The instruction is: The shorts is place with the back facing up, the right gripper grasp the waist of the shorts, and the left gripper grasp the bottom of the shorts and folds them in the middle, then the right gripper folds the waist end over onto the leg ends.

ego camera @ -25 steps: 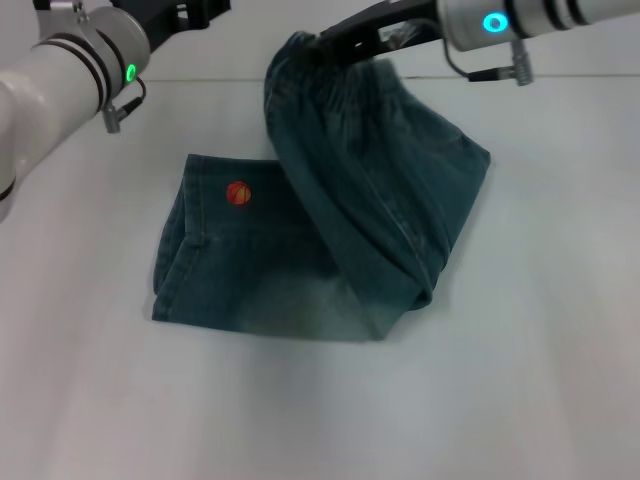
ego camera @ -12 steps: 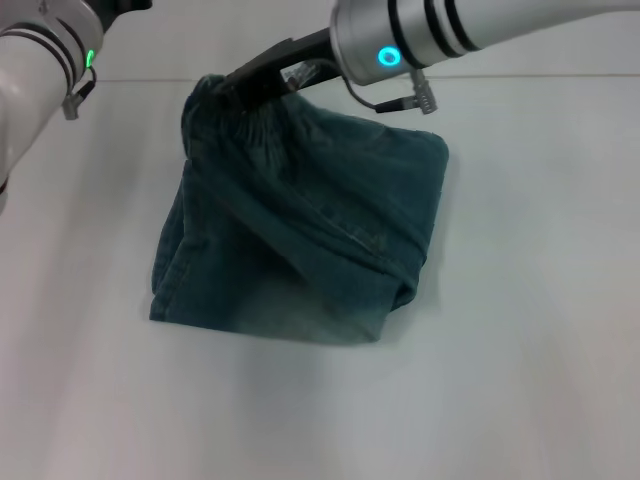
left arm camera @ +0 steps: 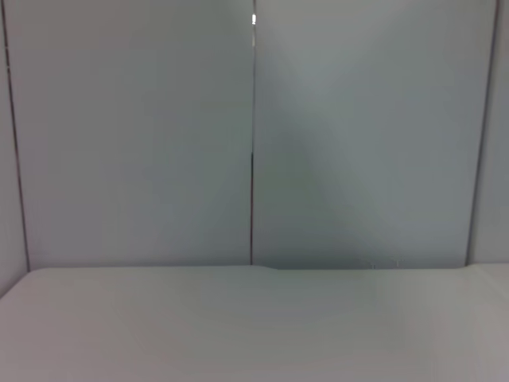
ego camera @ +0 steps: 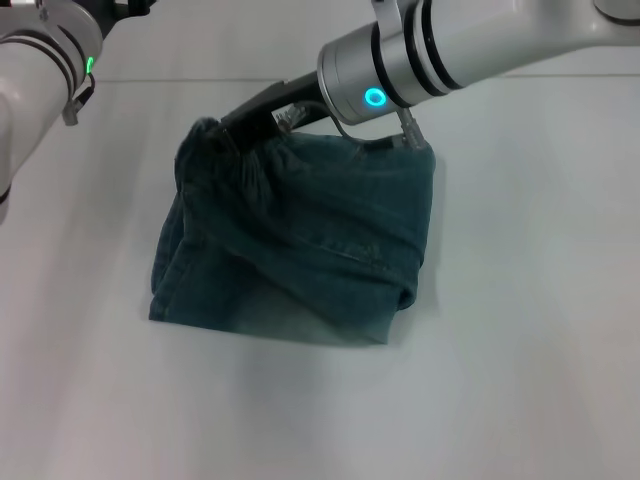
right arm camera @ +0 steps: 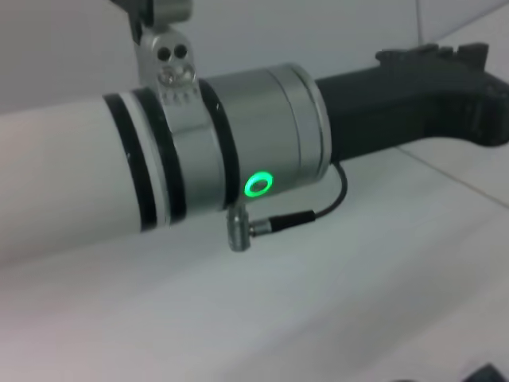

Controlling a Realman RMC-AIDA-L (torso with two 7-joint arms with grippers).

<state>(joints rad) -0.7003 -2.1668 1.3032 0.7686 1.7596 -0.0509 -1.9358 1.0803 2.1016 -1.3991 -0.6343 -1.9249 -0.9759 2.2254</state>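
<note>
The faded blue denim shorts (ego camera: 320, 230) lie folded on the white table (ego camera: 520, 330). My right gripper (ego camera: 235, 125) is shut on the ruffled waist (ego camera: 215, 160), well above the left part of the pile, where the waist end hangs over the leg ends (ego camera: 163, 270). The leg ends show along the left and bottom edges of the pile. My left gripper (right arm camera: 429, 68) is raised at the far left, away from the cloth; the right wrist view shows its black body and the silver wrist with its green ring light (right arm camera: 258, 185). The left wrist view shows no shorts.
Grey wall panels (left arm camera: 254, 135) stand behind the table's far edge (left arm camera: 254, 267). Bare white tabletop lies in front of the shorts and to their right.
My right gripper has carried the waist leftward and down over the leg ends, covering the orange patch. The left arm has drawn back toward the upper left.
</note>
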